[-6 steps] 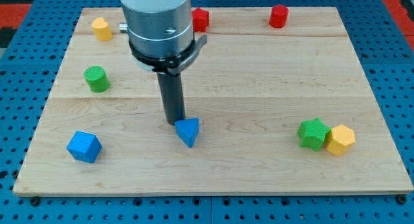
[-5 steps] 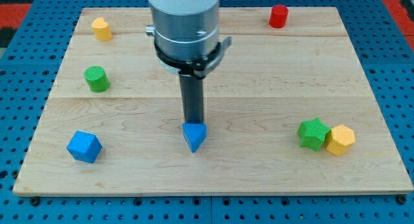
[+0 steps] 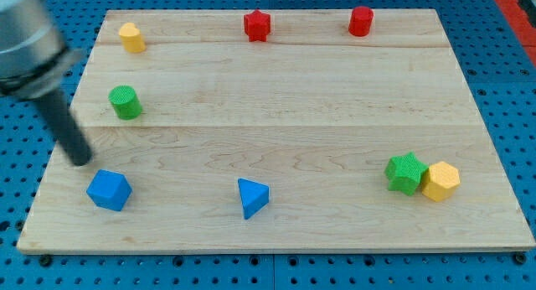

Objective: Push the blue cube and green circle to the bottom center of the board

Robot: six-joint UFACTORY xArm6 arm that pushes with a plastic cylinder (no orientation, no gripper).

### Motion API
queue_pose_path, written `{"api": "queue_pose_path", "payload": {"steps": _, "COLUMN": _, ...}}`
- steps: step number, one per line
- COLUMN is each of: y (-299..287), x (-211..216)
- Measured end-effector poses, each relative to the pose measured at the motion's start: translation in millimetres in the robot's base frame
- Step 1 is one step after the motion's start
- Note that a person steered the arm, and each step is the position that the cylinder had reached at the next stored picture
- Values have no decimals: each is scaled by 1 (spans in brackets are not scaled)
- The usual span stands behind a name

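The blue cube [image 3: 109,190] lies near the board's bottom left. The green circle [image 3: 126,101], a short cylinder, stands at the left, above the cube. My tip [image 3: 81,161] is at the board's left edge, just above and left of the blue cube and below left of the green circle, touching neither. The rod is motion-blurred.
A blue triangle [image 3: 251,197] lies at bottom centre. A green star [image 3: 405,173] touches a yellow hexagon [image 3: 440,181] at the right. A yellow block [image 3: 131,37], a red star [image 3: 257,25] and a red cylinder [image 3: 361,21] line the top of the wooden board [image 3: 335,106].
The arm has swung from above the blue triangle far to the view's left. The blue triangle ended a little lower and turned. The other blocks have not moved.
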State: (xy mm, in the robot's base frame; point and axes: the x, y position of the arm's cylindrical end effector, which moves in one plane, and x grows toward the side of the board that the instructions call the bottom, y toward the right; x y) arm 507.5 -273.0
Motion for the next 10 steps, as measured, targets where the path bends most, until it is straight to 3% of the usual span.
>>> {"api": "queue_pose_path", "payload": {"steps": 1, "y": 28, "x": 34}}
{"api": "queue_pose_path", "payload": {"steps": 3, "y": 165, "x": 46}}
{"api": "queue_pose_path", "payload": {"steps": 4, "y": 99, "x": 72}}
{"api": "queue_pose_path", "payload": {"steps": 5, "y": 115, "x": 101}}
{"api": "queue_pose_path", "payload": {"steps": 7, "y": 192, "x": 93}}
{"api": "queue_pose_path", "payload": {"steps": 8, "y": 197, "x": 82}}
{"api": "queue_pose_path", "payload": {"steps": 9, "y": 143, "x": 100}}
{"api": "queue_pose_path", "payload": {"steps": 10, "y": 76, "x": 64}}
